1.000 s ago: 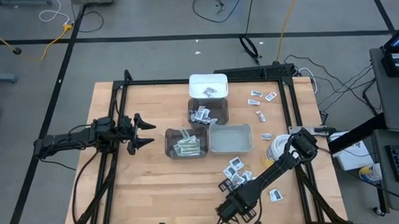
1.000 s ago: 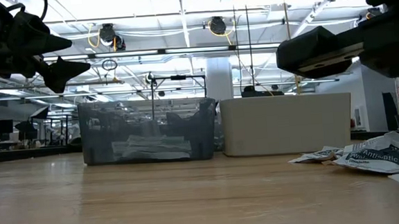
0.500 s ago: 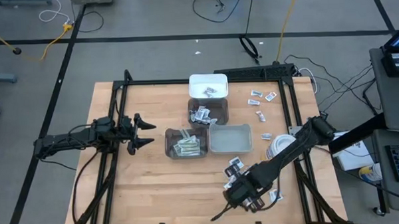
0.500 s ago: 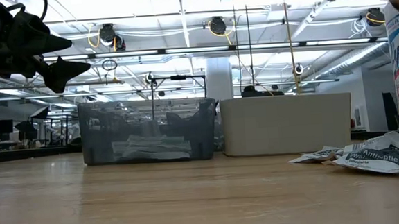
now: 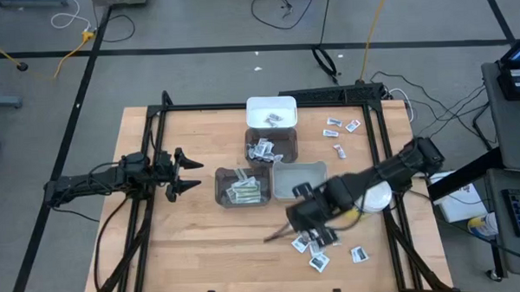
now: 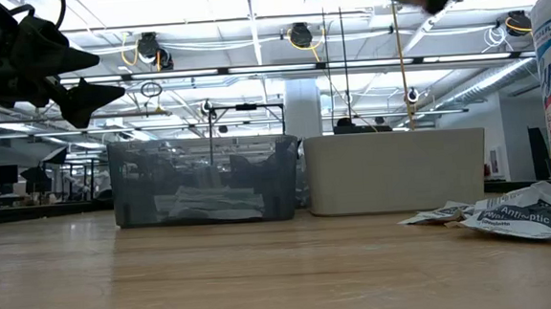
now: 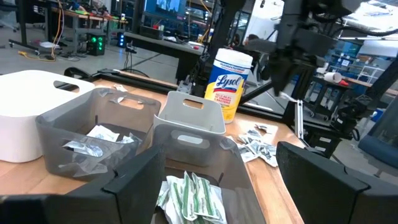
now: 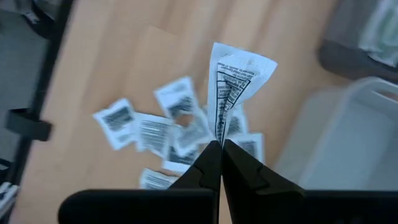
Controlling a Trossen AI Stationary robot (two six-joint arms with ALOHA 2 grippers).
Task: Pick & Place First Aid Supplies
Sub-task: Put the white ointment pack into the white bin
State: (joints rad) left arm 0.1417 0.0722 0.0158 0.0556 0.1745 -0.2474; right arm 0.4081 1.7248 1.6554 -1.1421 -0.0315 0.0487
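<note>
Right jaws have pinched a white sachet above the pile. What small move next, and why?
Probably carry it on over the empty light-grey bin before opening. The right gripper is shut on a white sachet, raised above the loose sachets; that bin lies just beside it. The left gripper waits open, away from the bins.

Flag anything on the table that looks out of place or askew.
Loose sachets lie scattered on the table near the empty pale bin, with more strewn at the far right. The right claw pinches one sachet, bent and creased.
</note>
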